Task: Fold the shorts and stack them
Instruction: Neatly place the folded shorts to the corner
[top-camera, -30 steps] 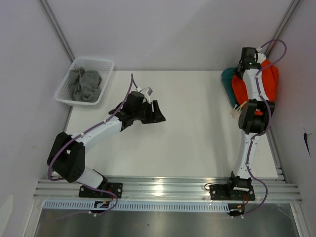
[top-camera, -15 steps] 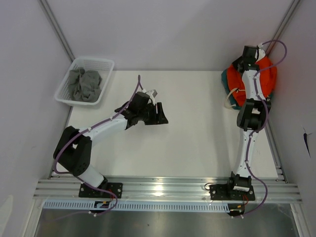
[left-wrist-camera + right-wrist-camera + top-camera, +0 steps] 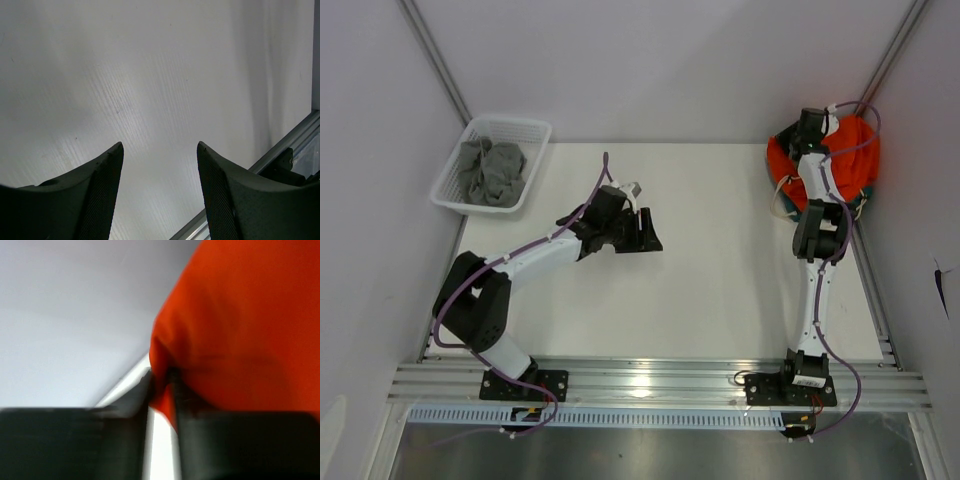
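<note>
The orange shorts (image 3: 845, 160) lie bunched at the far right corner of the table, over the teal shorts, of which only a dark sliver (image 3: 861, 203) shows at the near edge. A white drawstring (image 3: 781, 198) loops out on the left. My right gripper (image 3: 807, 126) is at the pile's far left side. In the right wrist view it (image 3: 161, 377) pinches a fold of orange cloth (image 3: 240, 315) between nearly closed jaws. My left gripper (image 3: 645, 232) hovers open over bare table in the middle, nothing between its fingers (image 3: 160, 147).
A white basket (image 3: 448, 194) holding grey cloth (image 3: 492, 170) sits at the far left corner. An aluminium rail (image 3: 660, 380) runs along the near edge. A frame rail (image 3: 870, 290) borders the table's right side beside the pile.
The right gripper carried the orange cloth leftward, covering the teal shorts that showed on the left. The left arm reached a little further right.
</note>
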Action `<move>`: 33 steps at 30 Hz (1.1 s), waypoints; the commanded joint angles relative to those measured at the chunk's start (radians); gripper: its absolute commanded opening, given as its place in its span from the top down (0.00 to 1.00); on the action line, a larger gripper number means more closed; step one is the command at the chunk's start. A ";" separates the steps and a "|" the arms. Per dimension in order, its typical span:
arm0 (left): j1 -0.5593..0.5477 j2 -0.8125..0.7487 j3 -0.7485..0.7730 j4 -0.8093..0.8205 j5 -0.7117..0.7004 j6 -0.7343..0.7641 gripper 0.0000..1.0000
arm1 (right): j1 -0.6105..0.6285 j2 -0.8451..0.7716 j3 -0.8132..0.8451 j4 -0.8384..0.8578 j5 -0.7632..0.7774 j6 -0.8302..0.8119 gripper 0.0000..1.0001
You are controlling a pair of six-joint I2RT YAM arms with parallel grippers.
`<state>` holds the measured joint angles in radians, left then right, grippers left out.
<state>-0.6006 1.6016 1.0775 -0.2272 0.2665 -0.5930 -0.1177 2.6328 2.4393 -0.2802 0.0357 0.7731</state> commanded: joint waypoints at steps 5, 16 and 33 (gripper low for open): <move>-0.010 0.003 0.024 0.011 0.004 0.021 0.37 | 0.007 -0.010 0.038 0.125 -0.017 0.028 0.17; -0.033 -0.052 -0.016 0.017 -0.006 0.006 0.37 | -0.071 -0.302 -0.167 0.189 -0.062 0.017 0.23; -0.067 -0.106 -0.022 -0.003 -0.029 0.013 0.35 | -0.292 -0.090 -0.493 0.711 -0.280 0.524 0.63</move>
<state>-0.6571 1.5223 1.0416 -0.2291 0.2543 -0.5934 -0.3660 2.4538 1.9942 0.3305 -0.2420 1.0786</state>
